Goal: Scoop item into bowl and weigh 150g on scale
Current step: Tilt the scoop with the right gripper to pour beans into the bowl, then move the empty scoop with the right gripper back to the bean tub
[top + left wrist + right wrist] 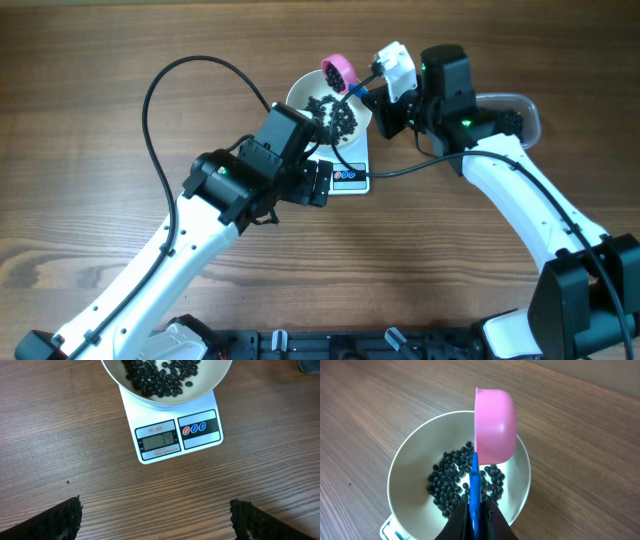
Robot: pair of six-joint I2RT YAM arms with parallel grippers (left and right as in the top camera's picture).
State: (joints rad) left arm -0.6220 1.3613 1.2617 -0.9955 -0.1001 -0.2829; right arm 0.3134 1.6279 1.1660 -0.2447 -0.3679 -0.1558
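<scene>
R gripper (475, 510) pinching pink plastic scoop (494, 425), tipped above round white bowl (407, 475) of tiny black beans (451, 485); keep centred, shake empty. White square scale (200, 435) below. L gripper (157, 522) spread.

This seems a robotics lab: two white robot arms (165, 255) with black cables (150, 90) stand at a wood-grain bench (70, 130) carrying a kitchen scale (177, 435).

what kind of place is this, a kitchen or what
Probably a robotics test bench, not a kitchen: the left arm and right arm stand at a wood-grain table, with a digital scale under a white bowl of black beans and a pink scoop in the right pincer.
</scene>
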